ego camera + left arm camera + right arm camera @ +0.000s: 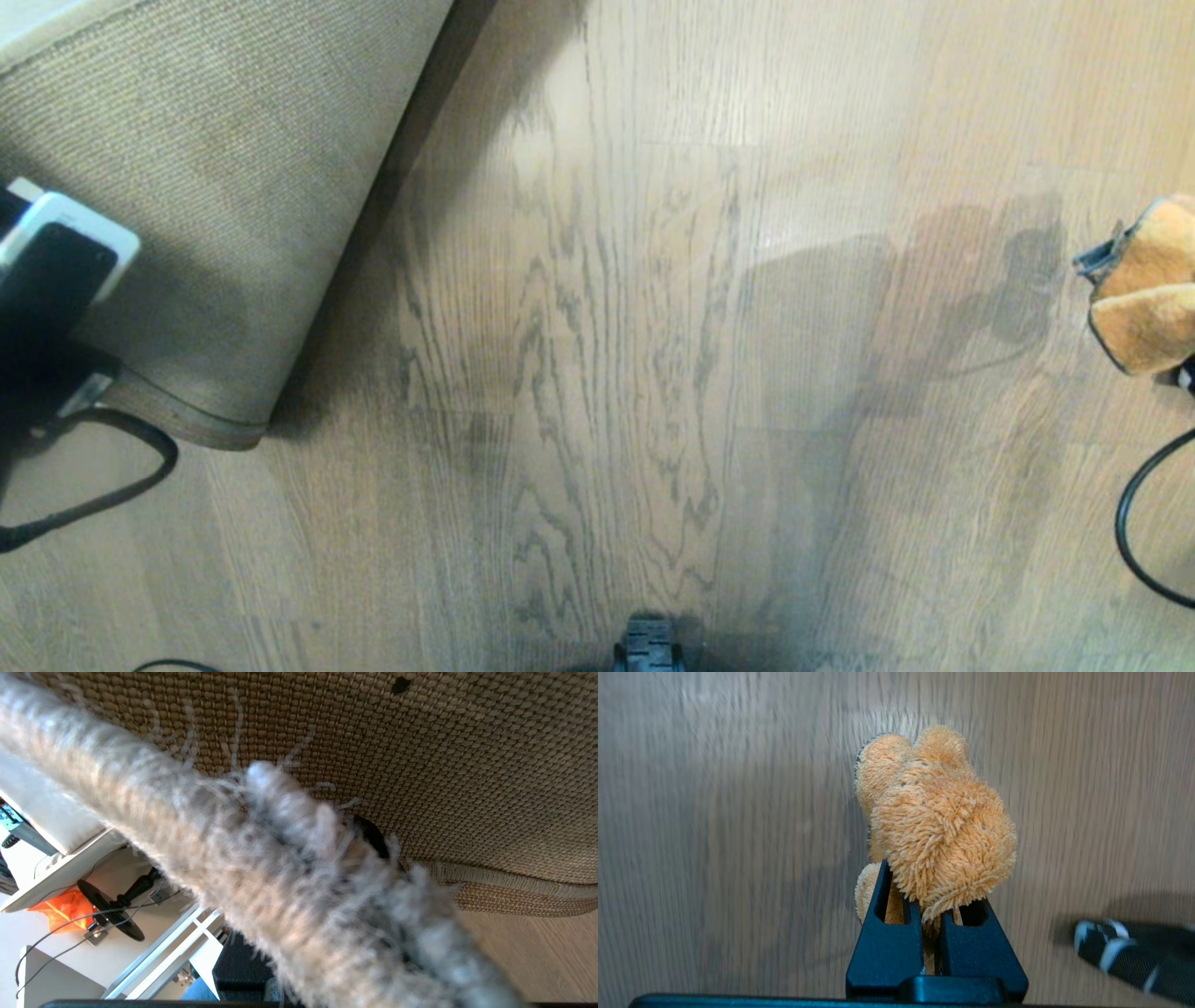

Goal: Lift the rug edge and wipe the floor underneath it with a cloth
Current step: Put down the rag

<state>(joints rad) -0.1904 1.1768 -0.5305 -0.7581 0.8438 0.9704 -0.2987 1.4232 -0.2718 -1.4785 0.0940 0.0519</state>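
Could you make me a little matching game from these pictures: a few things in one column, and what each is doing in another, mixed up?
Things:
1. rug
2. cloth
3. floor
4. black cable

States:
A. bare wood grain, uncovered
B. pinched in the right pincer
C. edge lifted, tan woven backing showing, gripped by the left pincer
D. looping beside the lifted rug corner

Pairs: 1-C, 2-B, 3-A, 4-D

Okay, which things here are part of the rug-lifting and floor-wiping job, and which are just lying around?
Part of the job:
rug, edge held up by left gripper
cloth in right gripper
floor

Lying about:
black cable
black and white strap
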